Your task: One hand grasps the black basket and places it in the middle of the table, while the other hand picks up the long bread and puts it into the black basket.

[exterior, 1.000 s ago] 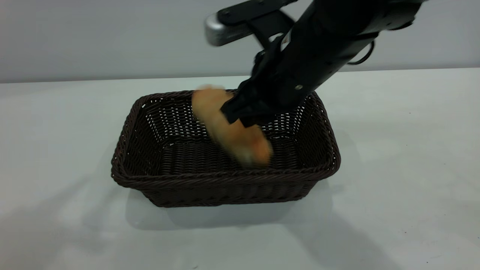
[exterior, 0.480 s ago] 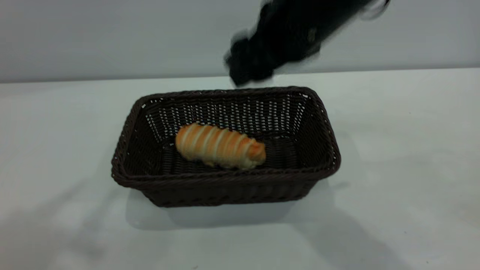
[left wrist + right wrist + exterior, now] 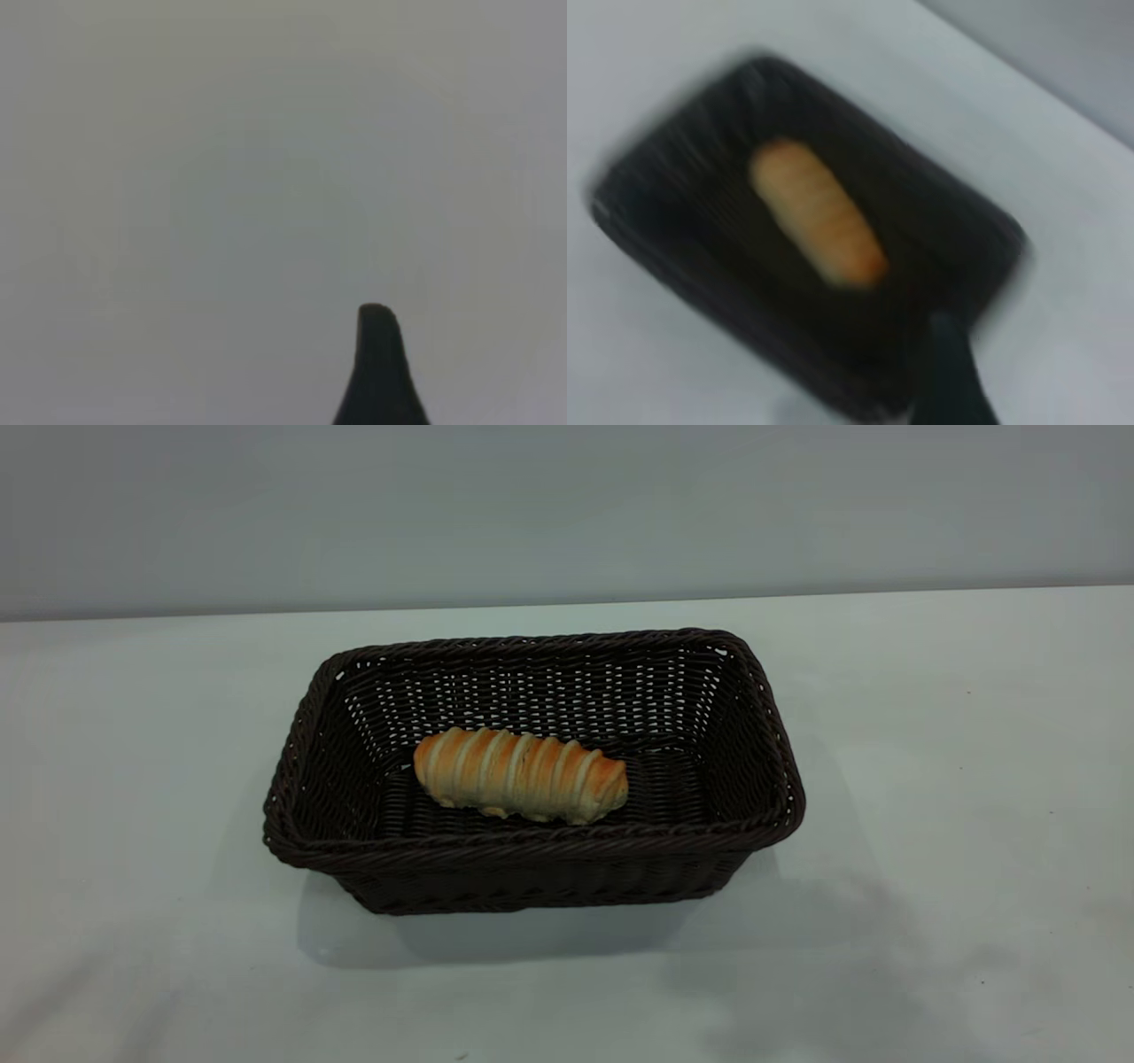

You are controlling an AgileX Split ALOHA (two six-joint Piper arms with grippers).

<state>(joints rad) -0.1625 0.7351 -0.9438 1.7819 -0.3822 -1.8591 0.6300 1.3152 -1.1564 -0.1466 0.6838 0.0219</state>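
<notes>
Change: since a second ago our right arm has let go of the bread (image 3: pixel 521 775) and lifted clear.
Bread: lying flat inside the basket (image 3: pixel 753 691), mid-desk (image 3: pixel 957 762).
Jaws: one fingertip shows per wrist view; we cannot tell either state.
Finishing: we retreat upward, clear of the rim.

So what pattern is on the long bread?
Golden-orange long bread with pale cream crosswise stripes; clearest in the exterior view.

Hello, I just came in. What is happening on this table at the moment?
Nothing is being held now. The long bread lies on its side inside the black basket, which stands near the middle of the white table. No arm shows in the exterior view. The right wrist view looks down on the basket from above; the left shows only bare surface.
</notes>
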